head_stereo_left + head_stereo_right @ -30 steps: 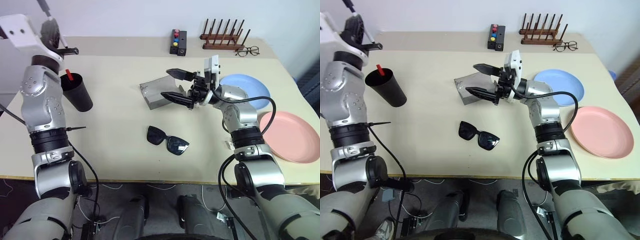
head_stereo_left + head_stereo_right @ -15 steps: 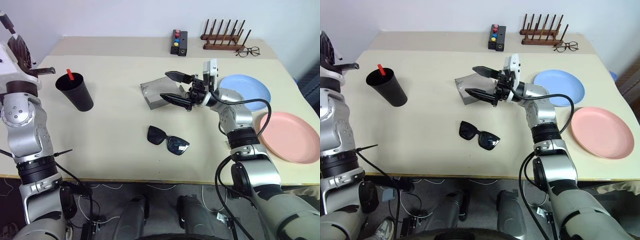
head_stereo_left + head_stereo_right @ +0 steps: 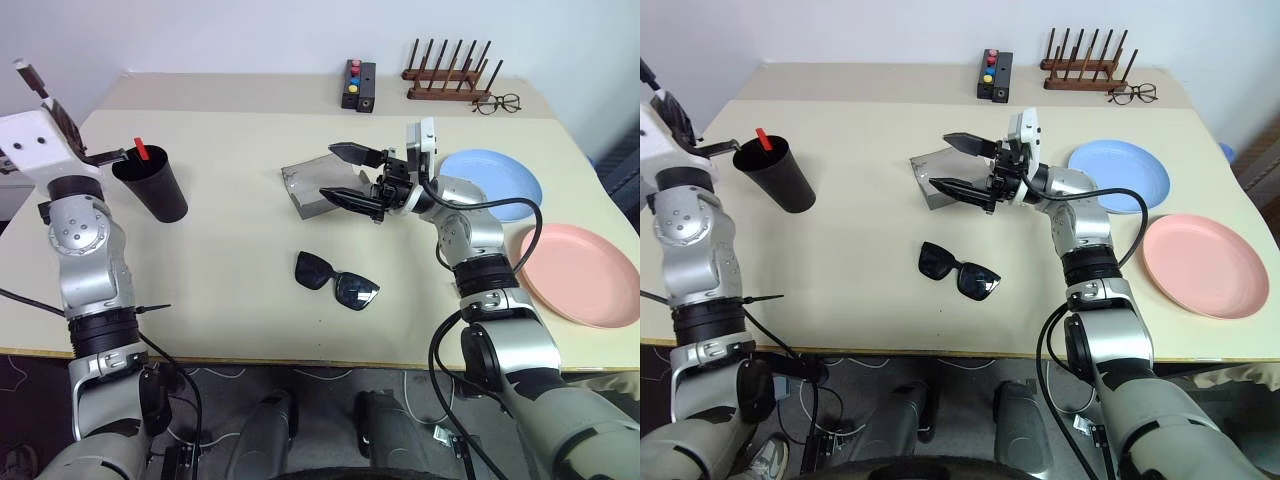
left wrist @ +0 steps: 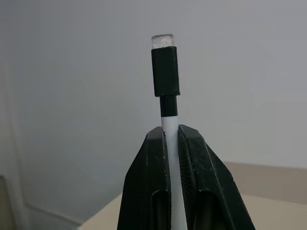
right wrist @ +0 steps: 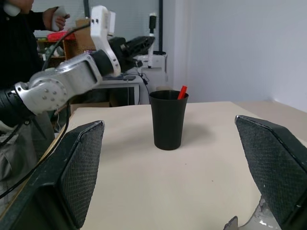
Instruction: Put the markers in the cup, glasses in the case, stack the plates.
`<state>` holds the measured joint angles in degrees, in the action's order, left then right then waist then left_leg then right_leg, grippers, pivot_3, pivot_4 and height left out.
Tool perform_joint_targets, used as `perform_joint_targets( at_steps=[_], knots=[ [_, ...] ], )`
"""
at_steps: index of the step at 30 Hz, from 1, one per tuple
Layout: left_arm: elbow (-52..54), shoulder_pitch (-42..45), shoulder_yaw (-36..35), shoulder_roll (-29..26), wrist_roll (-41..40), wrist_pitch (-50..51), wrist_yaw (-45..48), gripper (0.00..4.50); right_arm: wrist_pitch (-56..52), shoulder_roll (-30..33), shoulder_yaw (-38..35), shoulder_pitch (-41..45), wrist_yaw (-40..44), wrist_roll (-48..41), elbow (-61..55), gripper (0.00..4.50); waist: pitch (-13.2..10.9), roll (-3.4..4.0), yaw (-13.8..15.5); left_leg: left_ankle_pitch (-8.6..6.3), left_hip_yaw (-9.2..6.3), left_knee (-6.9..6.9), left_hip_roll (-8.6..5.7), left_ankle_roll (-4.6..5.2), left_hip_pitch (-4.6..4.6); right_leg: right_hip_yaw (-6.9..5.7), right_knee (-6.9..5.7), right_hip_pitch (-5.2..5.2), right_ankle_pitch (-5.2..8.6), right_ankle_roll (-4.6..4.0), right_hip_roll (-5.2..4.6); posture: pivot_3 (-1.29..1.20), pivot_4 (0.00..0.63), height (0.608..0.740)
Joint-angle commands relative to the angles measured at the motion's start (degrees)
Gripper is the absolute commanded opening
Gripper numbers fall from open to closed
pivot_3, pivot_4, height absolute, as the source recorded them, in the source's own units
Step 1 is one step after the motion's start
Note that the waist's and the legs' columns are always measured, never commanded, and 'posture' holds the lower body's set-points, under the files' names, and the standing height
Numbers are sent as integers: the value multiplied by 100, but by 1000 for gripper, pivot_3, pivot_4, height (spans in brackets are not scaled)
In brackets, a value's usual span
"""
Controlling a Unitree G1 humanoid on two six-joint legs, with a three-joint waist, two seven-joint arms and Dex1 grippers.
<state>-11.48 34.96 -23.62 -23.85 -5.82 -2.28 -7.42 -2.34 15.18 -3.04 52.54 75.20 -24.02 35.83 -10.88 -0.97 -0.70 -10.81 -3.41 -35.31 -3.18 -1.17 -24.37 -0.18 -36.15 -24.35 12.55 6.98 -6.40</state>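
Note:
My left gripper [image 3: 63, 114] is shut on the white marker [image 4: 171, 143], whose black cap [image 4: 165, 72] points up and away. It hangs just left of the black cup [image 3: 152, 183], well above the rim. The red-capped marker [image 3: 141, 150] stands inside the cup. My right gripper [image 3: 332, 170] is open, pointing left over the open grey case [image 3: 312, 188], with nothing between its fingers. The black sunglasses [image 3: 336, 280] lie on the table in front of the case. The blue plate [image 3: 510, 172] and the pink plate [image 3: 580, 272] lie apart at the right.
At the back stand a black box with coloured buttons [image 3: 357, 83], a wooden rack [image 3: 448, 75] and clear spectacles [image 3: 497, 102]. A person [image 5: 19, 28] with a controller stands beyond the table's left end.
My left arm has come down and outward with the white marker, from high above the cup to the left of it, still above its rim. The right gripper has stayed over the case.

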Motion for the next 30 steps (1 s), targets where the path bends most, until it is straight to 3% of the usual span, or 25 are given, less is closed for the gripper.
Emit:
perform_joint_targets(
  at_steps=[1, 12, 16, 21, 27, 30],
  knots=[
    [-235, 269, 101, 36, 99, -333, -79, 47, 19, 29, -103, 87, -4, -116, -241, 4500, 0, 0, -5, 0, 0, 0, 0, 0, 0, 0, 0, 0, 0, 0, 0, 0, 150, 740],
    [-761, 330, 344, 135, 131, -384, -3, 47, -61, 55, -104, 5, -120, -120, -466, 4500, 0, 0, -15, 0, 0, 2, 1, 0, 0, -1, -1, -1, 0, 0, 2, 0, 150, 740],
    [-759, 234, 385, 207, 79, -363, 76, 1610, -59, 65, -110, 10, -137, -114, -460, 4500, 0, 0, -4, 0, 0, 1, 1, 0, 0, -1, -1, 0, 0, 0, 2, 0, 150, 740],
    [-695, 148, 395, 226, 67, -349, 111, 4278, -36, 71, -112, 18, -146, -103, -424, 4500, 0, 0, -11, 0, 0, 0, 1, 0, 0, -1, -1, 0, 0, 0, 2, 0, 150, 740],
    [-346, 109, 397, 240, -154, -242, 368, 4421, -30, 84, -113, 13, -182, -88, -424, 4500, 0, 0, -9, 0, 0, 0, 1, 0, 0, -1, -1, 0, 0, 0, 2, 0, 150, 740],
    [-63, 201, 488, 181, -466, 310, 802, 4421, -22, 135, -120, 6, -229, -52, -423, 4500, 0, 0, -3, 0, 0, 0, 1, 0, -1, -1, -1, 0, 0, 0, 1, 0, 150, 740]
  ],
)
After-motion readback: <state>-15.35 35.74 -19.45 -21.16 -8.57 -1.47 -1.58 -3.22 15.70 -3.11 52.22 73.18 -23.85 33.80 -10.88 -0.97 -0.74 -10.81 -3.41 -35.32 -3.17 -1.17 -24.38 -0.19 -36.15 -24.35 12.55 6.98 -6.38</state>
